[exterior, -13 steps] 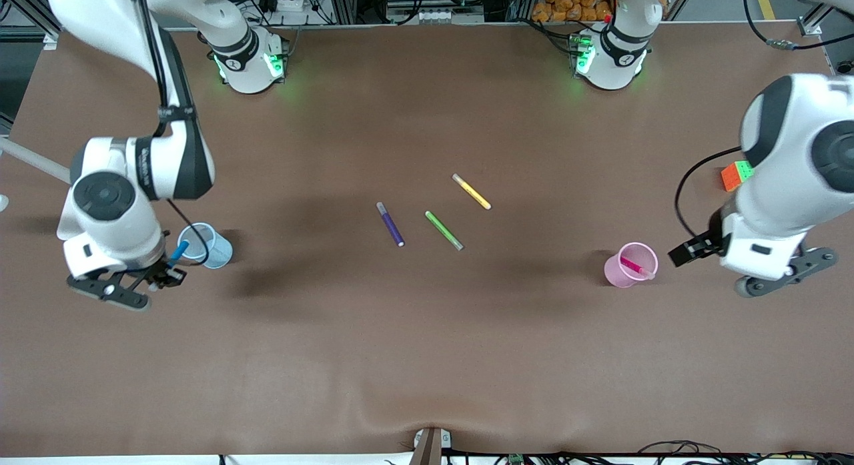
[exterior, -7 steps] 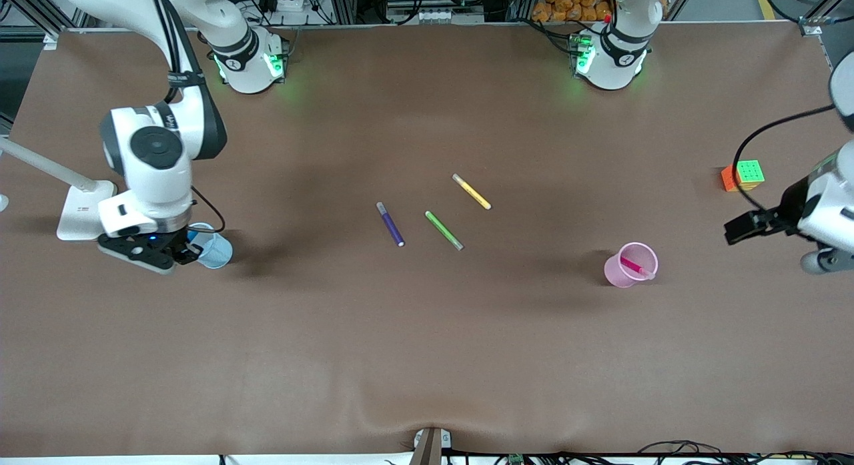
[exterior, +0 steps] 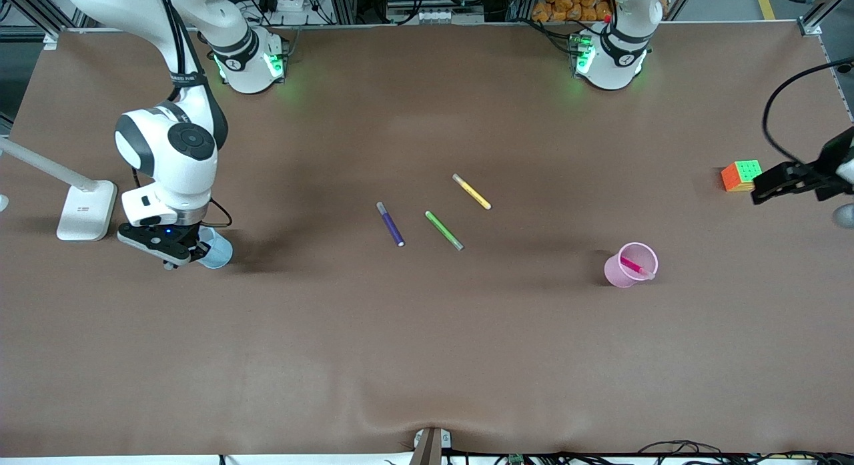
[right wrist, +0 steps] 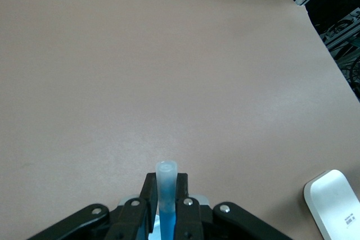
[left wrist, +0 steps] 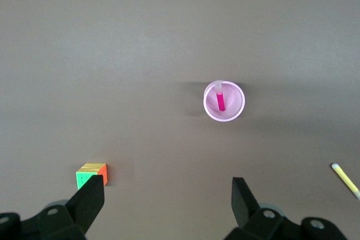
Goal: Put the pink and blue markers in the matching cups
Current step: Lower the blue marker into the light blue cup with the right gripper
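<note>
- Two cups stand on the brown table (exterior: 427,358): the blue cup (exterior: 217,253) at the middle left of the front view, the pink cup (exterior: 630,265) at the lower right of its middle.
- The pink marker (exterior: 635,266) leans inside the pink cup.
- The right gripper (exterior: 179,250) is over the blue cup, its fingers squeezed tight on the blue marker (right wrist: 166,195).
- The left gripper (left wrist: 167,203) is up high at the right edge of the front view, fingers wide apart, holding nothing.
- A purple marker (exterior: 390,224), green marker (exterior: 444,230) and yellow marker (exterior: 472,191) lie mid-table.

Table (exterior: 427,351) is showing plain brown. Cups: one pink (exterior: 624,270), one pale blue (exterior: 217,255). Markers: magenta (exterior: 634,265), blue with pale cap (right wrist: 166,195), purple (exterior: 390,224), green (exterior: 444,230), yellow (exterior: 472,191). Cube (exterior: 740,175) is showing orange and green gridded faces.
</note>
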Controlling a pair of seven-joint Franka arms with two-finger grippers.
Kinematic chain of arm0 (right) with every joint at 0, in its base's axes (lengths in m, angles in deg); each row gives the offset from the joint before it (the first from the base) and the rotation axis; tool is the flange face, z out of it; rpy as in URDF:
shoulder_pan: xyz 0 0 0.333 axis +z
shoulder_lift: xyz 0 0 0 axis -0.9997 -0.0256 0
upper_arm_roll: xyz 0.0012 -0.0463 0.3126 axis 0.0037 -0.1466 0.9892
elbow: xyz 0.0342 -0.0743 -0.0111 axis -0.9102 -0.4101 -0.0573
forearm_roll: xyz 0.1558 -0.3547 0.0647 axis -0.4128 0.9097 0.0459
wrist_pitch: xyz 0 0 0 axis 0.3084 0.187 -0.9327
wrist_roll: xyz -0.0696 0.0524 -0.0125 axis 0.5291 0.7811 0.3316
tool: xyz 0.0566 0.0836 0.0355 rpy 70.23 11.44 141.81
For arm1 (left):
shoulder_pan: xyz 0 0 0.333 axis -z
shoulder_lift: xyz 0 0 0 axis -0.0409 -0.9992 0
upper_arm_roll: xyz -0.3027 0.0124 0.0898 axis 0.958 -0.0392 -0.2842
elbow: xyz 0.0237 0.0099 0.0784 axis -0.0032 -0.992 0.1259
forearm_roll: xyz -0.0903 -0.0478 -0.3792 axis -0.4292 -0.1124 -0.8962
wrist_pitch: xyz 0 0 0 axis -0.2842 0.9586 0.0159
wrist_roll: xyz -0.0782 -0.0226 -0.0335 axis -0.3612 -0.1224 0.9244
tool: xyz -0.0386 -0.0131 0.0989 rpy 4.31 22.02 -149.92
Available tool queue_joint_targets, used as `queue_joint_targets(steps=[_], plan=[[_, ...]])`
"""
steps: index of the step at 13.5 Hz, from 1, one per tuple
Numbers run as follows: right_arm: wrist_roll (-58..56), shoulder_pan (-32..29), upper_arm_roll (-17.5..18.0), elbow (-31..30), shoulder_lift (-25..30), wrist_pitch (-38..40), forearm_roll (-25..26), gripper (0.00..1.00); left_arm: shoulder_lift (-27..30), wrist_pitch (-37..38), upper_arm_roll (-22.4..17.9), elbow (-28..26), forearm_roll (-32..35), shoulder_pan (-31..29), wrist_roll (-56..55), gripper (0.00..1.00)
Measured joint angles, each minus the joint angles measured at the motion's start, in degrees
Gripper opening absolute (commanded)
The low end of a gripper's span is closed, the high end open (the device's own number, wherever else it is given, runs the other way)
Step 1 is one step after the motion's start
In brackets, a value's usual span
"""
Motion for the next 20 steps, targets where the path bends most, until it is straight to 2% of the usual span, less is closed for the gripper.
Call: queue_joint_targets(steps=[7,8,9,10,11,12,18,20], plan=[[3.4,-0.1,0.0,-1.3,-1.2,-2.9,0.1,0.0,4.7,5.2,0.0,0.2,-2.8,-0.7,0.5,1.0],[3.7,-0.1,0.0,-1.6,-1.5,-3.2,0.1,0.05,5.1,5.8,-0.1,0.2,-3.1,-0.8,0.5,1.0],[3.9,-0.1,0.0,-1.9,-1.6,-3.3,0.1,0.22,5.4,6.5,-0.1,0.2,-3.5,-0.9,0.5,1.0],[4.1,-0.1,-0.1,-2.2,-1.8,-3.3,0.1,0.48,5.7,7.2,-0.1,0.2,-4.0,-1.1,0.5,1.0],[4.2,-0.2,-0.1,-2.4,-1.9,-3.3,0.1,0.79,6.1,7.6,-0.2,0.2,-4.3,-1.3,0.5,1.0],[4.1,-0.5,-0.1,-2.4,-2.0,-3.3,0.1,1.0,6.4,8.0,-0.2,0.2,-4.4,-1.3,0.5,1.0],[0.1,-2.3,-0.3,0.1,-2.0,-3.0,0.7,1.0,7.0,9.2,-0.2,0.2,-4.5,-1.3,0.5,1.0],[-2.6,-3.3,-0.3,1.7,-2.0,-1.0,-2.6,1.0,7.0,9.2,-0.2,0.2,-4.5,-1.4,0.5,1.0]])
